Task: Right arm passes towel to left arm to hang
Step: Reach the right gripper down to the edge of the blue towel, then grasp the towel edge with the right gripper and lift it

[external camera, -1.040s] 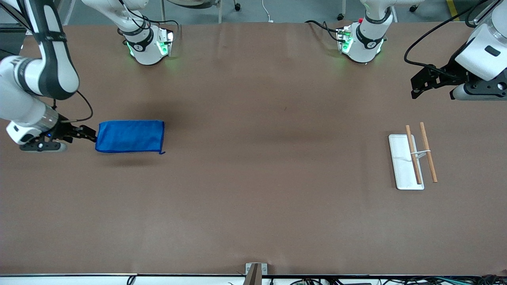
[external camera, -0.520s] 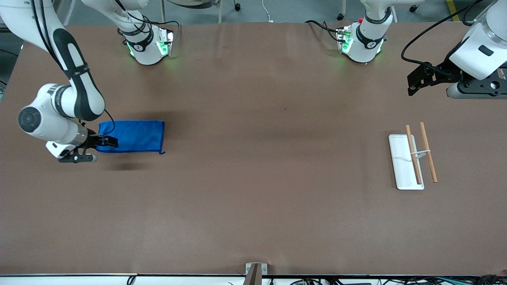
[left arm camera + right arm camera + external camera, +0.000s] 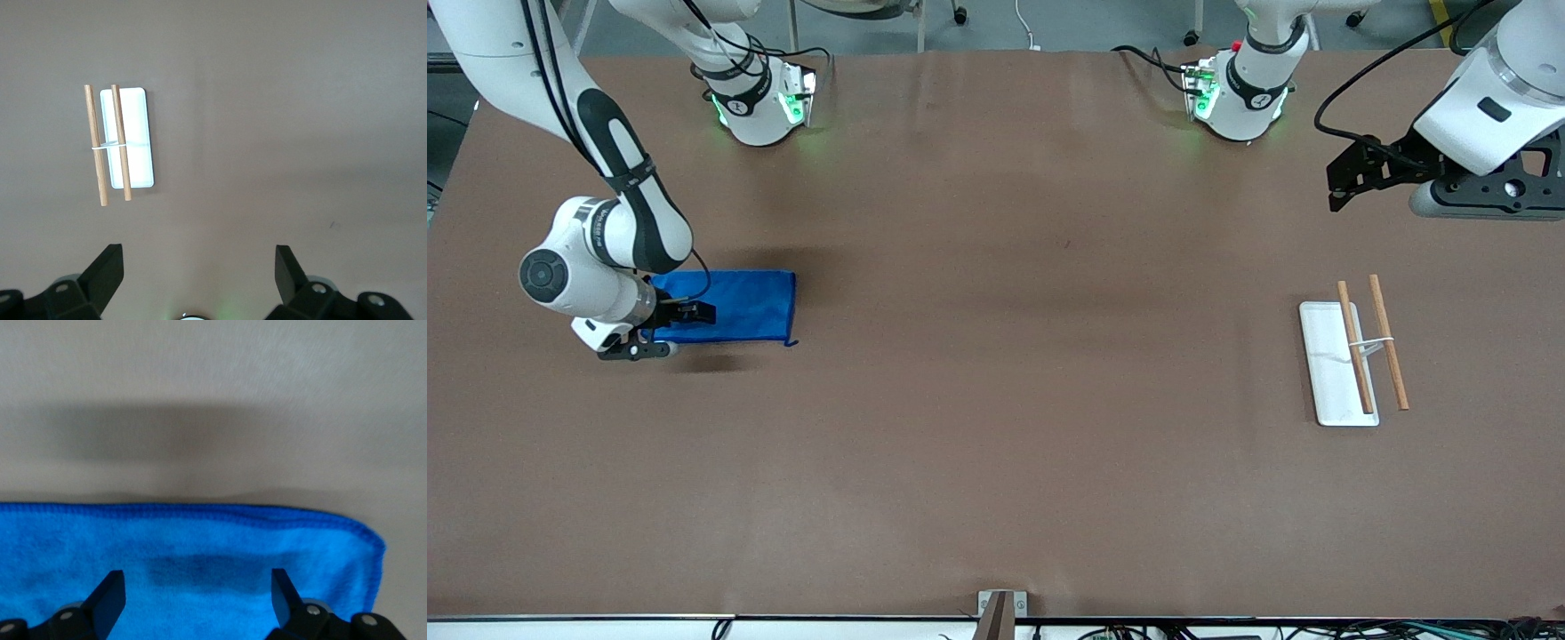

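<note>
Now hovering right gripper (image 3: 694,313) over the towel (image 3: 734,306) at nine o'clock on the surface (image 3: 996,444), fingers spread wide, having swung in from off its end, while left gripper (image 3: 1343,182) drifting inward, open wide, awaiting the pass.

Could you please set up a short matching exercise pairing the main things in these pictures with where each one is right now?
Things:
1. towel
2. rack
3. right pincer
4. left pincer

Places:
A. open, over bare table, above the rack's end
B. flat on the table, toward the right arm's end
C. open, low over the towel
D. on the table, toward the left arm's end

Pairs: 1-B, 2-D, 3-C, 4-A
</note>
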`<state>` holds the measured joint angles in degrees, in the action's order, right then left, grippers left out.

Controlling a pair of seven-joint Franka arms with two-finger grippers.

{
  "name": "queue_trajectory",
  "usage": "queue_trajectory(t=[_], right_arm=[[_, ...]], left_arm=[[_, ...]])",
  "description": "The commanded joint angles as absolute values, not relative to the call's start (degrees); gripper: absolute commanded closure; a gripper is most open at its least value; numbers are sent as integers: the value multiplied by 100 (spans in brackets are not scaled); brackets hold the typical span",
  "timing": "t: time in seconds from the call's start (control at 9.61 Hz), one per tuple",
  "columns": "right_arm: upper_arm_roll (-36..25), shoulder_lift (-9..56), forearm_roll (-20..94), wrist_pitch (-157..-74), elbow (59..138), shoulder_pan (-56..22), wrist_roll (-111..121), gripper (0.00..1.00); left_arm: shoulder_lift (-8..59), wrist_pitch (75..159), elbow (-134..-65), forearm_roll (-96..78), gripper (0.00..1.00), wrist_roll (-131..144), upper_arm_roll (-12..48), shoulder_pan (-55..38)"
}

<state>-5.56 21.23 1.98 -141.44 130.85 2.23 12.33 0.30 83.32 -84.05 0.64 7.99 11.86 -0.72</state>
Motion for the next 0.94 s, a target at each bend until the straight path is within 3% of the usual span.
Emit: queue_trajectory(t=[0.0, 0.1, 0.21, 0.31, 0.42, 0.52, 0.73, 0.83], right_arm=[[-554, 2083, 281, -14282, 13263, 97, 1275, 5], [-554, 2083, 290, -14274, 13263, 88, 1266, 10], [-554, 2100, 290, -14273, 13263, 88, 1266, 24], [-554, 2127, 290, -14273, 13263, 88, 1274, 52], [-545, 2136, 290, -14273, 13263, 79, 1274, 73], [-554, 2162, 290, -14273, 13263, 44, 1274, 86], [-554, 2180, 290, -14265, 13263, 26, 1274, 98], [-554, 2180, 290, -14265, 13263, 26, 1274, 100]], left_arm=[[141, 8235, -8420, 70, 0, 756, 1204, -88], [158, 8235, -8420, 79, 0, 765, 1195, -88], [176, 8244, -8420, 70, 0, 765, 1195, -79], [176, 8279, -8420, 62, 0, 765, 1195, -27], [289, 8332, -8420, 62, 0, 808, 1195, -18], [325, 8323, -8455, 122, 0, 835, 1195, -61], [325, 8306, -8446, 114, 0, 817, 1204, -53], [334, 8306, -8446, 62, 0, 843, 1204, -61]])
